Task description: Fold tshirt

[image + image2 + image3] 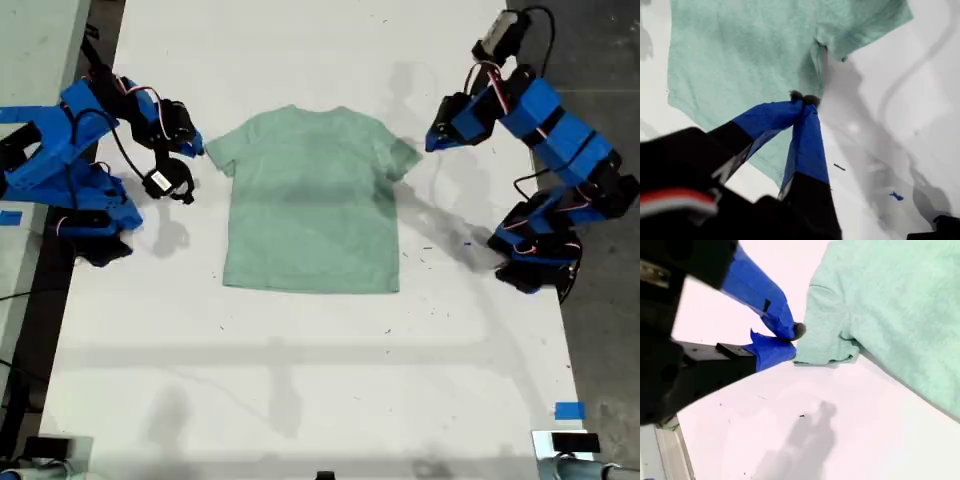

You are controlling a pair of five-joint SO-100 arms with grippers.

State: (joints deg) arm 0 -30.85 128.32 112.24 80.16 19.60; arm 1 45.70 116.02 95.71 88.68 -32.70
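The pale mint-green tshirt (310, 200) lies spread flat on the white table (300, 380), neck toward the far edge. My first gripper (432, 140) is at the exterior view's right, shut, beside that side's sleeve. In the first wrist view its closed tips (803, 98) hang over the tshirt (740, 50) near the armpit, with nothing seen between them. My second gripper (196, 150), at the exterior view's left, is shut, and its tips (792, 342) sit right at the hem of the other sleeve of the tshirt (900, 305). I cannot tell whether they touch the cloth.
Both blue arm bases stand on the table at the exterior view's left (80, 200) and right (545, 240). A small blue scrap (466, 242) lies near the right base. Blue tape (568, 410) marks the near right corner. Dark floor borders the right side.
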